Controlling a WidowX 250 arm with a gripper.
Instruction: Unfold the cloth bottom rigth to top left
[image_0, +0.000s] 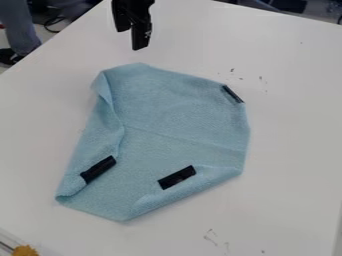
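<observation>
Where the camera view looks down on the white, smooth worktop (294, 150), we find the light blue, soft fabric cloth (180, 110) lying across its middle, partly folded, and we take it as our landmark. Beyond the cloth's top edge, well clear of the fabric, hangs the black, hard-surfaced end effector (132, 39). We cannot tell how far open it is, and we see nothing in its hold; it and the cloth are apart. Small pale marks sit on its side, too small for us to make out as writing.

Along the cloth's left side we see the fabric turned inward in a long, loose fold, while its lower right edge is turned up in a softer one. A faint crease slants across the cloth's middle towards its right side.

We count three black, flat, narrow pieces at the cloth: a lower-left strip (99, 169) beside the left fold, a lower-middle strip (177, 177) by the lower right fold, and a slimmer upper-right strip (232, 94) at the edge. We can read no lettering on any of them.

Small dark scuffs (260, 79) mark the surface past the cloth's upper right edge, with fainter grey scratches (211, 237) below its lower right side. Off the cloth's lower left corner sits a fuzzy, orange-yellow thing (25, 250), cut off by the view's edge.
</observation>
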